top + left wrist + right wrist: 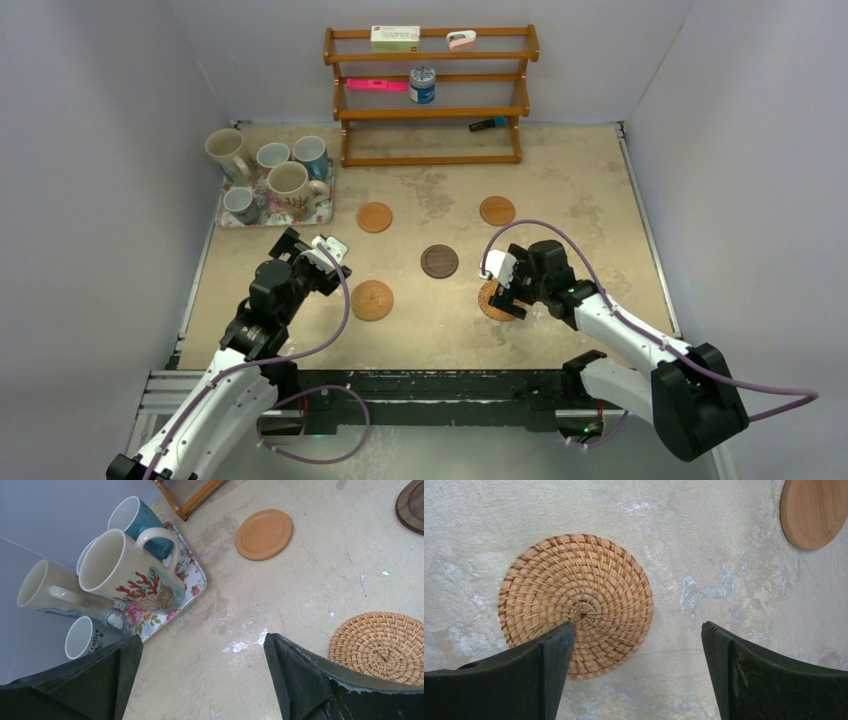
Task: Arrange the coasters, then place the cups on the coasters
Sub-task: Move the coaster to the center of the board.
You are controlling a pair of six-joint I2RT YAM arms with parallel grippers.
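Several coasters lie spread on the table: smooth tan ones (375, 217) (497, 210), a dark brown one (439, 261), a woven one (372, 300), and a second woven one (489, 300) partly under my right gripper (507, 290). That gripper (639, 630) hangs open over the woven coaster (579, 590), its left finger above the disc. Several cups stand on the floral tray (228, 219): a big cream cup (125, 575), a blue cup (135, 515), a small grey cup (82, 639). My left gripper (202, 645) is open and empty beside the tray, above bare table.
A wooden rack (430, 95) stands against the back wall with a blue-and-silver can (422, 85), a box and a pink item on it. A small black object (488, 125) lies by its right foot. White walls close in left, right and back.
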